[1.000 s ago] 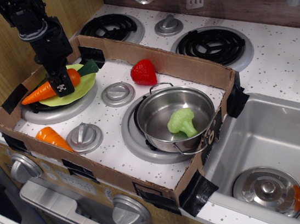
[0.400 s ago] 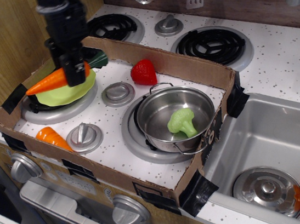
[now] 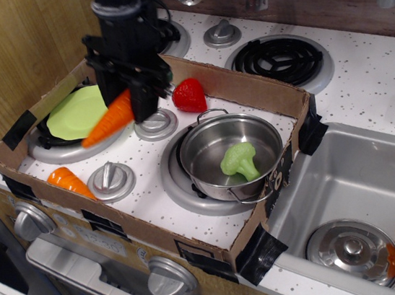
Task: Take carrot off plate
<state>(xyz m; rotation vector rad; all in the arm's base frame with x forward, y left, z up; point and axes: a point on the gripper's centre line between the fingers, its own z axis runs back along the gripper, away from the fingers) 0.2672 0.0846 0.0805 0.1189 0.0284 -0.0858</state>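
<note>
Orange against the black arm, the carrot (image 3: pixel 109 121) hung in the air, clamped between the fingers (image 3: pixel 137 103) near its thick end, its tip slanting down and to the left. It was clear of the plate (image 3: pixel 76 112), which lay bare on the left burner; in this view only the carrot's tip overlapped the plate's right edge, and whether it was truly past the rim could not be told from one angle. The green stem end was hidden behind the fingers.

By my judgement the lift was done and the carry was under way. The next move called for bringing the carrot down onto the white speckled desk (image 3: pixel 142 173) inside the cardboard tray (image 3: pixel 248 86), in the free patch between the plate, the small grey disc (image 3: pixel 156 124) and the steel pot (image 3: pixel 231 154), and then releasing it without nudging the strawberry (image 3: pixel 189 95) or the stubby carrot piece (image 3: pixel 69 182).

Compared with a second earlier, the carrot had left the plate, where it had lain across the middle with the fingers pressed down on it. Since then the arm had risen and swung to the right, toward the grey disc, and the plate showed whole again. The pot with its broccoli (image 3: pixel 239 161), the strawberry and the carrot piece had not moved.
</note>
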